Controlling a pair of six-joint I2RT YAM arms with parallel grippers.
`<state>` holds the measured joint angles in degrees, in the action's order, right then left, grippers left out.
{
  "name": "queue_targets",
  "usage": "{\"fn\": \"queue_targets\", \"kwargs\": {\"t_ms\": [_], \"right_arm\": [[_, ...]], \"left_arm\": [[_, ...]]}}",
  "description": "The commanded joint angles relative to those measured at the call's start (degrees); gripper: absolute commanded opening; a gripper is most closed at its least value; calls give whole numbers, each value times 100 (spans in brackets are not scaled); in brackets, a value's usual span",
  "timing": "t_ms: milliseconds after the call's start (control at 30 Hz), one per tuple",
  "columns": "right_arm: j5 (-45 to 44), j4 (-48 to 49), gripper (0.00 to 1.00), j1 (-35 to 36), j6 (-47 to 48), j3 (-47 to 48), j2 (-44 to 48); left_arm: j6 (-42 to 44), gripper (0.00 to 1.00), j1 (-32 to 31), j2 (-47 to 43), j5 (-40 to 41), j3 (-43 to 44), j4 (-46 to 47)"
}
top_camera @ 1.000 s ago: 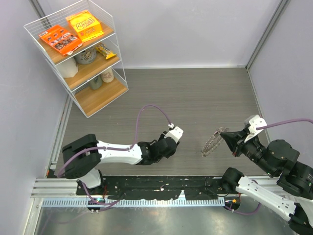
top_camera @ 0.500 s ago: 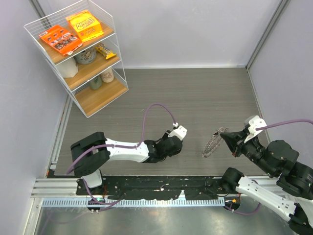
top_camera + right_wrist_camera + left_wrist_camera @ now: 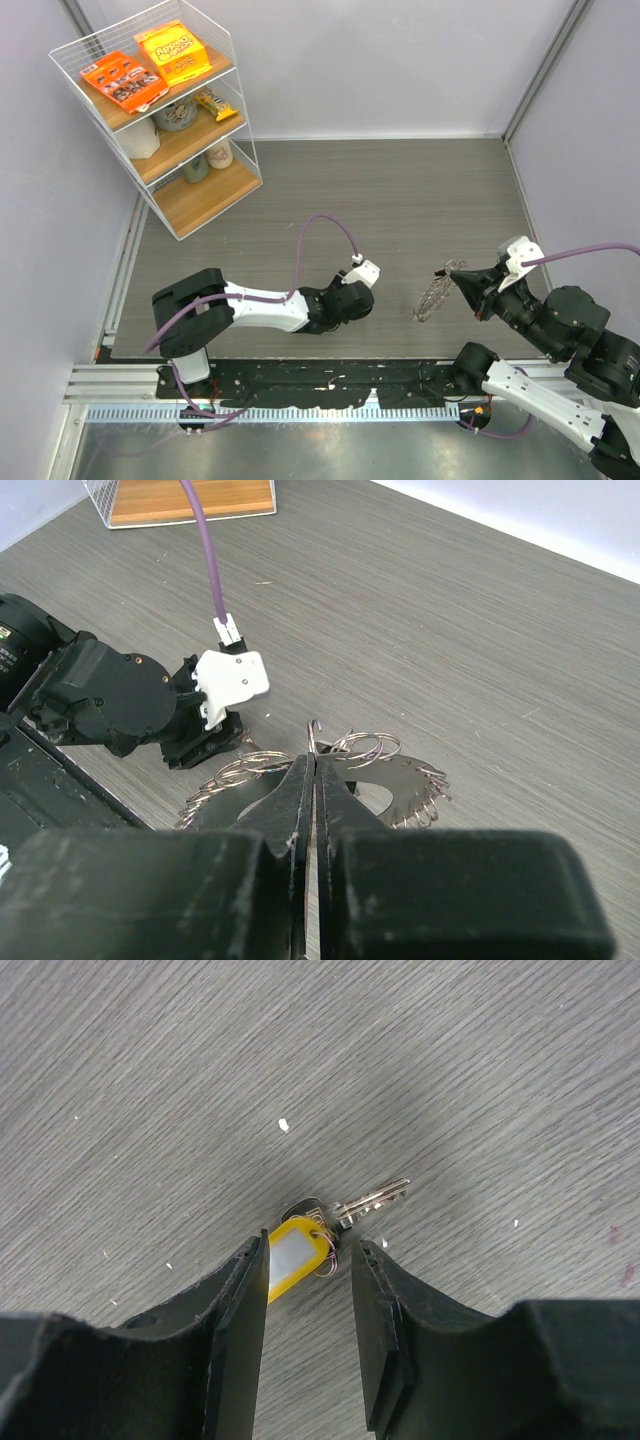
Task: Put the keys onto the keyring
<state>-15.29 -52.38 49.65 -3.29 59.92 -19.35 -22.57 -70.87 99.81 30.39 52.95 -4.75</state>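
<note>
1. The left gripper sits low over the bench. Its jaws are parted by a narrow gap and hold nothing.
2. The keys lie flat on the bench at the mouth of that gap. The yellow head reaches in between the fingertips, and a silver blade points away up and to the right. Thin wire loops join the two parts. In the top view the gripper hides the keys.
3. The right gripper has its jaws pressed tight together on the rim of the keyring. The keyring droops from the fingertips, well apart from the keys. Whether its lower edge touches the bench cannot be told.
4. A wire rack stands at the far left of the bench.
5. Its top shelf holds an orange packet and a yellow box side by side.
6. The middle shelf holds a round tin, a yellow-wrapped bar and a white container.
7. Two small jars stand on the shelf below.
</note>
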Motion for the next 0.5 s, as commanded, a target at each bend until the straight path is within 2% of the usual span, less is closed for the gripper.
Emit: {"fn": "queue_targets", "kwargs": {"t_ms": [0, 133, 467], "right_arm": [[0, 290, 6, 1, 56, 28, 72], [0, 290, 5, 1, 48, 20, 90], [0, 272, 5, 1, 30, 37, 116]], "left_arm": [[-178, 43, -32, 82, 46, 181, 27], [-204, 38, -32, 161, 19, 190, 62], [-125, 0, -32, 258, 11, 93, 229]]}}
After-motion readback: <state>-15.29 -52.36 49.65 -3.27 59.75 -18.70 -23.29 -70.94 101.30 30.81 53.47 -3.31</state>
